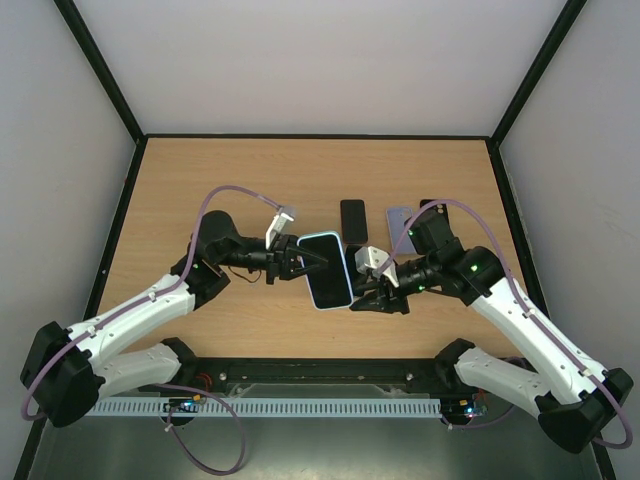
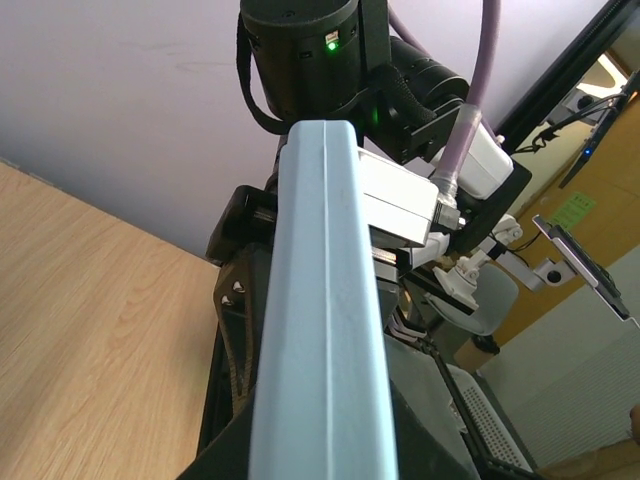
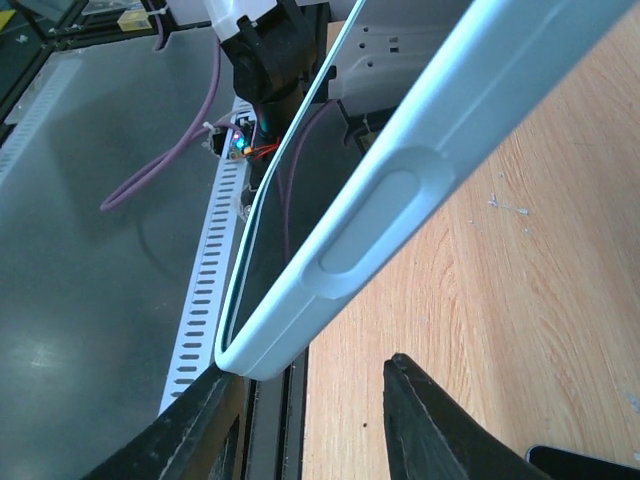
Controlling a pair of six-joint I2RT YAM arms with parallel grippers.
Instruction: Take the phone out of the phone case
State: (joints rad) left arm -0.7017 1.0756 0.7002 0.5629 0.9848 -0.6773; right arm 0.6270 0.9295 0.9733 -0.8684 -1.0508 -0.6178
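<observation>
Pale-blue phone case (image 3: 400,210), phone (image 1: 327,270) inside, hangs above the desk (image 1: 200,190), pinched at one long edge by the left claw (image 1: 297,262). Spread round its near corner, the right claw (image 3: 310,385) should peel that lip back while the left grips firmly.

Pale wood worktop (image 1: 200,170) under even light, plain white walls (image 1: 320,60) all round, black frame posts (image 1: 100,70) at the corners.
</observation>
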